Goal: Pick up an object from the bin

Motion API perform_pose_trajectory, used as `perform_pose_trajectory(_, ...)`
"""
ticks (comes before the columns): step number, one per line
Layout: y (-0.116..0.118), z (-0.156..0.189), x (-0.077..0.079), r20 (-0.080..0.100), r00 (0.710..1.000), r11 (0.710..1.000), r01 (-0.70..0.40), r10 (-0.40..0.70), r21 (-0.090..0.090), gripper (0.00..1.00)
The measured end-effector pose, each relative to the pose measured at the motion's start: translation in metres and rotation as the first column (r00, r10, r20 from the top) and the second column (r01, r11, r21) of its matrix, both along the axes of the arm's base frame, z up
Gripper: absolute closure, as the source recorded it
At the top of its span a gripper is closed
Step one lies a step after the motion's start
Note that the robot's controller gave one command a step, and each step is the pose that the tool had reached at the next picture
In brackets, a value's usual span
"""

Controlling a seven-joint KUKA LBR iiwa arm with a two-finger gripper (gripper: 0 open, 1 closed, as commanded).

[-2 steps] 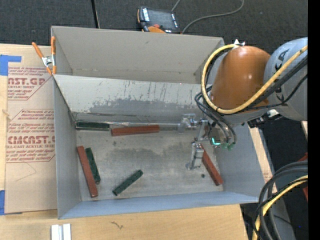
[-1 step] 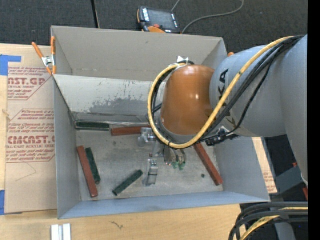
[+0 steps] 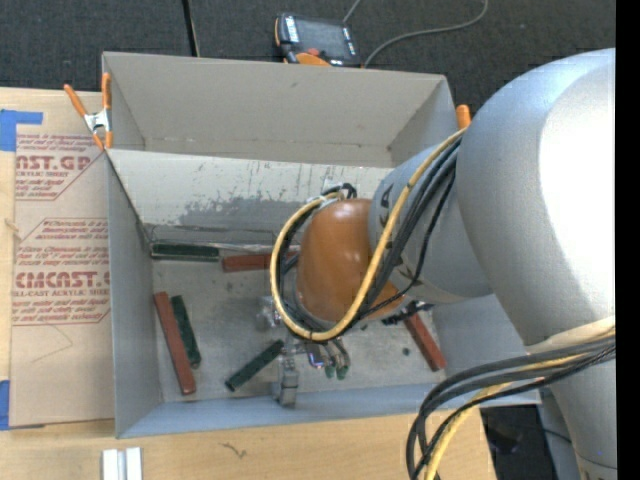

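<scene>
Gripper (image 3: 289, 376) low at the near side of the grey bin (image 3: 270, 118).
A dark green stick (image 3: 253, 365) lies slanted just left of it, one end close to it. A red-brown stick (image 3: 425, 339) lies further to its right. If the gripper is open or closed, I cannot tell.

One camera looks down from above the gripper (image 3: 290, 380), slightly to one side, near, taking in the grey sheet-metal bin (image 3: 132, 268) around it.

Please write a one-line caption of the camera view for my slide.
Gripper low by the bin's front wall, beside a dark green stick; red-brown stick at left.
</scene>
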State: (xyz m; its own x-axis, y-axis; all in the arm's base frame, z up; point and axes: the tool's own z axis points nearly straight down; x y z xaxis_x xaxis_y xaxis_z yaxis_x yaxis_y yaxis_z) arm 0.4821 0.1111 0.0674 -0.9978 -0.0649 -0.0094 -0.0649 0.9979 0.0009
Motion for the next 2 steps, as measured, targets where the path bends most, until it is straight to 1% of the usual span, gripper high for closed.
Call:
perform_pose_trajectory(1,0.0,0.002,-0.002,-0.009,1.0,1.0,-0.001,0.001,-0.001,1.0)
perform_pose_trajectory(2,-0.031,0.152,0.042,0.001,1.0,1.0,0.018,-0.018,0.0,1.0)
